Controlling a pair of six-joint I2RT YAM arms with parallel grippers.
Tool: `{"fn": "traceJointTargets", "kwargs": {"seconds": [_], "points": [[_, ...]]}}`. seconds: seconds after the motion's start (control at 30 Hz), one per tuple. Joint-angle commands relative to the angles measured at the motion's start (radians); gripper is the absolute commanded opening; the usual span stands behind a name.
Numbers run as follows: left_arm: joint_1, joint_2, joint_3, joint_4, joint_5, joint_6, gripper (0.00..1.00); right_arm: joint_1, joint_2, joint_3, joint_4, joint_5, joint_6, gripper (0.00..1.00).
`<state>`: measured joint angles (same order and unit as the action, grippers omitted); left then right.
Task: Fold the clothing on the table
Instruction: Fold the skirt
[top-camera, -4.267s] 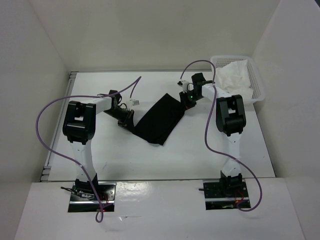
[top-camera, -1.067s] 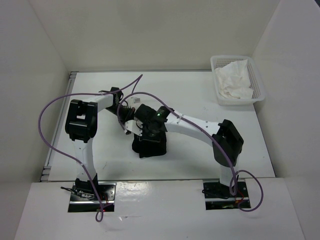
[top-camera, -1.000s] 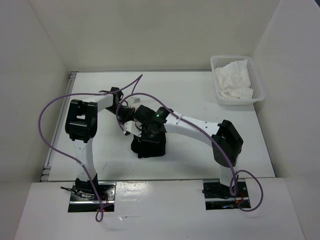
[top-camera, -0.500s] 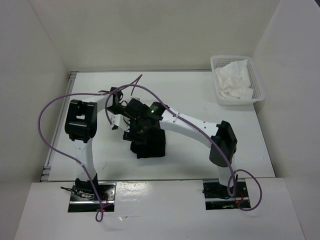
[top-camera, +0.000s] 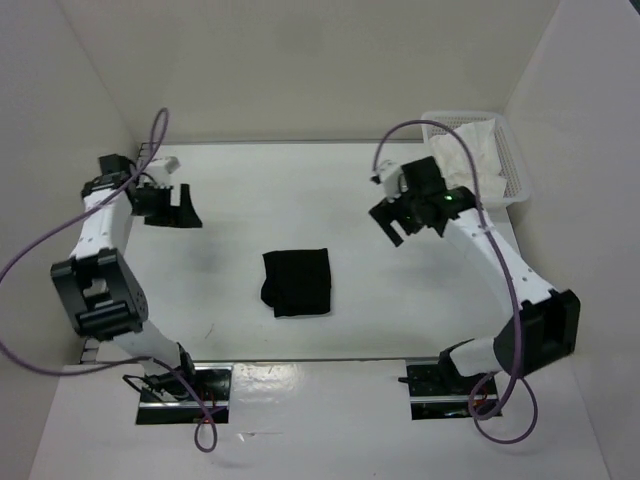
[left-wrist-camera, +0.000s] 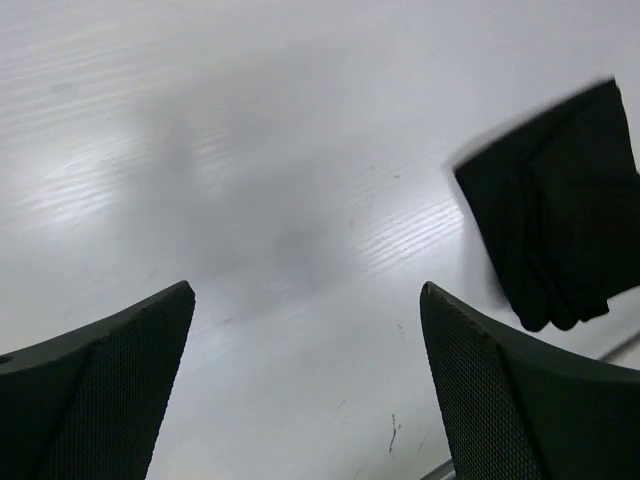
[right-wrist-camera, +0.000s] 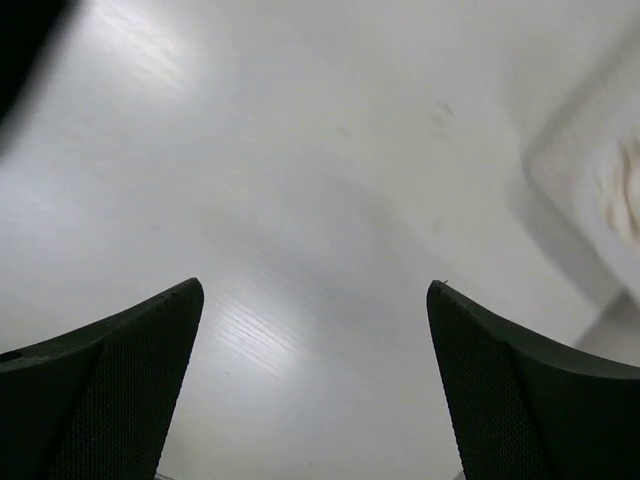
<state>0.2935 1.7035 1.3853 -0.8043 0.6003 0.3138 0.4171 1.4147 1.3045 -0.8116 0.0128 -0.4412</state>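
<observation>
The black clothing (top-camera: 297, 282) lies as a small squarish folded bundle on the white table (top-camera: 220, 290), near its front middle. It also shows at the right edge of the left wrist view, clothing (left-wrist-camera: 560, 215). My left gripper (top-camera: 180, 208) hangs open over the table's far left, well away from the bundle, nothing between its fingers (left-wrist-camera: 90, 390). My right gripper (top-camera: 400, 222) hangs open over the far right part of the table, apart from the clothing, with only bare table between its fingers (right-wrist-camera: 100, 390).
A white mesh basket (top-camera: 512, 160) holding a white cloth (top-camera: 465, 150) stands at the table's back right corner, close behind the right arm. White walls enclose the table on three sides. A metal rail (top-camera: 95, 330) runs along the left edge.
Both grippers let go of the clothing and opened. The left arm swung away to the far left, the right arm to the far right. The bundle stays folded near the front middle.
</observation>
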Motion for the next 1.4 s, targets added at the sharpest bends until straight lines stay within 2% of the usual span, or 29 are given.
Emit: {"fn": "traceJointTargets", "kwargs": {"seconds": [0.0,0.03,0.17,0.23,0.27,0.37,0.67,0.8,1.37], "points": [[0.087,-0.206,-0.092,0.006,-0.005,-0.025,0.99,-0.15,-0.156,-0.109,0.133,0.07,0.109,0.97],[0.116,-0.305,-0.13,0.031,-0.022,-0.05,0.99,-0.228,-0.219,-0.173,0.181,0.087,0.128,0.98],[0.142,-0.556,-0.316,0.172,-0.167,-0.188,0.99,-0.392,-0.347,-0.315,0.255,0.128,0.223,0.99],[0.185,-0.605,-0.347,0.162,-0.239,-0.211,0.99,-0.452,-0.397,-0.384,0.294,0.14,0.277,0.99],[0.199,-0.605,-0.336,0.162,-0.256,-0.211,0.99,-0.515,-0.448,-0.401,0.314,0.141,0.288,0.99],[0.243,-0.616,-0.336,0.149,-0.27,-0.225,0.99,-0.599,-0.477,-0.41,0.341,0.162,0.343,0.99],[0.391,-0.653,-0.38,0.218,-0.244,-0.223,0.99,-0.658,-0.468,-0.421,0.353,0.262,0.355,0.99],[0.4,-0.641,-0.39,0.218,-0.203,-0.214,0.99,-0.658,-0.468,-0.421,0.344,0.271,0.355,0.99],[0.4,-0.614,-0.399,0.228,-0.212,-0.214,0.99,-0.658,-0.468,-0.421,0.353,0.288,0.355,0.99]]}}
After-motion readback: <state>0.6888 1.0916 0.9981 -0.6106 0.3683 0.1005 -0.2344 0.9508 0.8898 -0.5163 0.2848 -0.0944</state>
